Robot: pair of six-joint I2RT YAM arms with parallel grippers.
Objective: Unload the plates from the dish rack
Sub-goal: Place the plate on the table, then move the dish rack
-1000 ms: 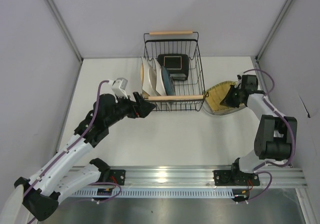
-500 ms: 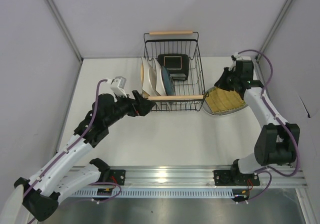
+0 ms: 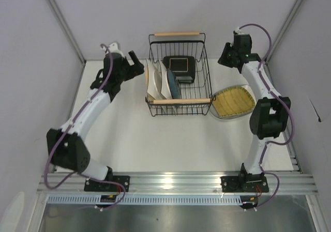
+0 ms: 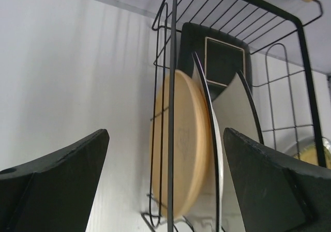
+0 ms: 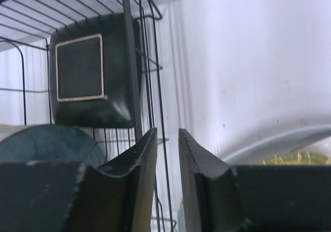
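Observation:
The dish rack (image 3: 206,82) stands at the back middle of the table. Upright in its left part are a tan round plate (image 3: 147,77), white plates (image 3: 155,84) and a dark teal round plate (image 3: 174,86). A black-rimmed teal square plate (image 3: 179,65) leans at the back. My left gripper (image 3: 135,66) is open at the rack's left side, and in the left wrist view its jaws (image 4: 165,134) straddle the tan plate (image 4: 181,144) and a rack wire (image 4: 173,77). My right gripper (image 3: 223,56) hovers by the rack's right rear corner, jaws (image 5: 168,131) slightly apart and empty.
A mustard ribbed plate (image 3: 234,101) lies on a grey round plate (image 3: 249,91) on the table right of the rack. Grey walls close in on both sides and behind. The rack's wooden handles (image 3: 177,34) run along its front and back edges.
My right gripper left the mustard plate, rose and moved back to the rack's right rear corner, its jaws parting a little. My left arm swung from the rack's front to its left side.

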